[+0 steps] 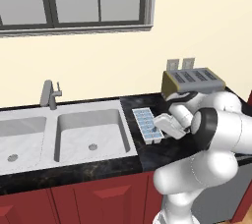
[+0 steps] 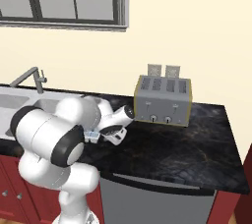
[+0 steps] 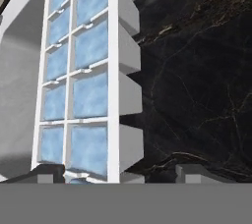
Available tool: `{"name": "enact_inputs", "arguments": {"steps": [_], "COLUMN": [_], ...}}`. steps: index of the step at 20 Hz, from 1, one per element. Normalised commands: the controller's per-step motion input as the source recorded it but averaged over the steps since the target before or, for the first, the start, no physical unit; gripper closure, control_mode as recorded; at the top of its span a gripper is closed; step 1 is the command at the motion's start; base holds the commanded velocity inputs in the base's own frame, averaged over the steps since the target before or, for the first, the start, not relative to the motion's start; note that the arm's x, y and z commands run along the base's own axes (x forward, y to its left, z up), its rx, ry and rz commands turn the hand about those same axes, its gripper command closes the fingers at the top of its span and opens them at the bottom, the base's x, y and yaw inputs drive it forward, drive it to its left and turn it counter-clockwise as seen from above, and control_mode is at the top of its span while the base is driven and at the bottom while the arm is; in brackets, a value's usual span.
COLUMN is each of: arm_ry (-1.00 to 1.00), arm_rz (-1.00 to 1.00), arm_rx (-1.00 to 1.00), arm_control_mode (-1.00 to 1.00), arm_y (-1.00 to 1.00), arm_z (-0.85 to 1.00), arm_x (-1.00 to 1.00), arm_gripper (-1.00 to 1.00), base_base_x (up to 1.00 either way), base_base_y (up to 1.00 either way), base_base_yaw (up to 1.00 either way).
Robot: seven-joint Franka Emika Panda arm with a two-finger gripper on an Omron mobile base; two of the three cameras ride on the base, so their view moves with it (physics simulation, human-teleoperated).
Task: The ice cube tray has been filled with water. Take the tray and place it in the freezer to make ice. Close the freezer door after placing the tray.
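Straddling the ice cube tray (image 3: 78, 85) edge, claw (image 3: 118, 173) spread, beside sink (image 1: 64, 137)

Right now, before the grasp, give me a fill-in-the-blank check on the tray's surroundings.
1. The tray lies on the black ____, right of the sink.
2. The tray's cells hold pale ____ water.
3. The silver appliance behind the tray is a ____.
4. The gripper jaws stand ____ at the tray's end.

Missing words: counter; blue; toaster; open
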Motion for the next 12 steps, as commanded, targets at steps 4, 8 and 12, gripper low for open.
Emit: {"name": "enact_inputs", "arguments": {"steps": [4, 8, 12], "arm_ry": [-0.01, -0.02, -0.03], "arm_rz": [0.03, 0.01, 0.0], "arm_rx": [0.0, 0.0, 0.0], "arm_control_mode": [-1.0, -1.0, -1.0], "arm_y": [0.0, 0.11, 0.29], "arm_z": [-0.17, -0.13, -0.24], "arm_x": [0.15, 0.04, 0.0], "arm_gripper": [-1.0, -1.0, -1.0], "base_base_x": [0.0, 0.0, 0.0], "base_base_y": [0.0, 0.0, 0.0], "base_base_yaw": [0.0, 0.0, 0.0]}}
